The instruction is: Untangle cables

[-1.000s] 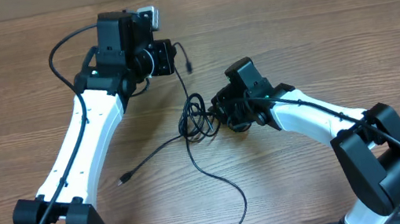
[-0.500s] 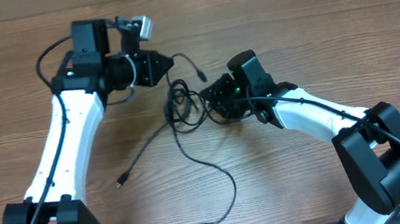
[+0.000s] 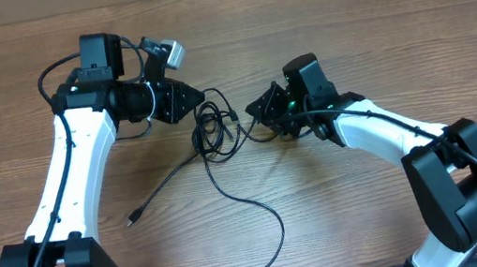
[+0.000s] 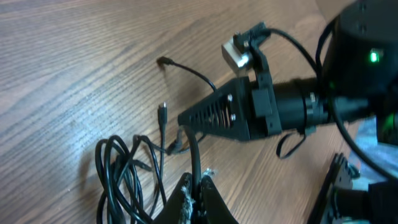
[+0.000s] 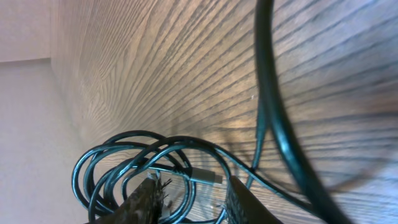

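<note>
The cables [image 3: 212,130] lie on the table [image 3: 393,25], partly untangled: two plug ends trail loose from the knot, whose loops are bunched (most work left). The left pincer [image 3: 203,95], just beyond the knot, is clamped on a strand. The right pincer [image 3: 252,111], beside the knot, stands parted.

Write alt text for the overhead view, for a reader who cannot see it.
A small tangle of thin black cables lies mid-table on a wooden table, with the left gripper at its upper left and the right gripper at its right, each on one of two white robot arms. Two loose cable ends trail toward the near edge.
</note>
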Robot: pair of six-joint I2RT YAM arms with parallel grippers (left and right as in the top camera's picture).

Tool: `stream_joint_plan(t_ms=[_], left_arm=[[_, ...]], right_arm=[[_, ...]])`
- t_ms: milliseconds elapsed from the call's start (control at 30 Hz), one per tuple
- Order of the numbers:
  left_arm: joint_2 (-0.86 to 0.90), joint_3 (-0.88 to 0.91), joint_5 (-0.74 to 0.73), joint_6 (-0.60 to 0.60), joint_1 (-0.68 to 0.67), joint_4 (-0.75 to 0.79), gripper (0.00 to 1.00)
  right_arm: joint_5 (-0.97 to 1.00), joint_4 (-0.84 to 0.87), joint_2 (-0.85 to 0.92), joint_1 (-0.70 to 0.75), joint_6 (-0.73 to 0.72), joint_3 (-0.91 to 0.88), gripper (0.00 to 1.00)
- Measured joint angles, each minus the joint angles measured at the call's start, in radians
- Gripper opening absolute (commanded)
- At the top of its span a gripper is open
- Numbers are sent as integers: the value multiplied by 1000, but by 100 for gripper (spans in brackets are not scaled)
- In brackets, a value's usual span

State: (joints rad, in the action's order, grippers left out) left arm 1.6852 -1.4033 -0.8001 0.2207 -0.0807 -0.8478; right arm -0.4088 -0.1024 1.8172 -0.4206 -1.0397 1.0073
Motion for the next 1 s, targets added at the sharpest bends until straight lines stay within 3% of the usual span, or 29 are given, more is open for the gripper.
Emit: stream_joint_plan(t_ms=[300, 633, 867, 933, 1000], left_arm=[[0, 2, 12, 91, -35, -59, 4], [0, 83, 100, 103, -172, -50, 6], [0, 128, 163, 105, -249, -30, 9], [0, 140, 171, 105, -263, -23, 13], [0, 150, 185, 107, -275, -20, 49]], right_arm=[[-11, -18, 0, 41, 52, 0, 27], [-26, -53, -2, 68, 145, 0, 14], [-21, -100, -46, 101, 186, 0, 14], [-21, -101, -51, 104, 190, 0, 14], [-21, -103, -51, 104, 196, 0, 14]])
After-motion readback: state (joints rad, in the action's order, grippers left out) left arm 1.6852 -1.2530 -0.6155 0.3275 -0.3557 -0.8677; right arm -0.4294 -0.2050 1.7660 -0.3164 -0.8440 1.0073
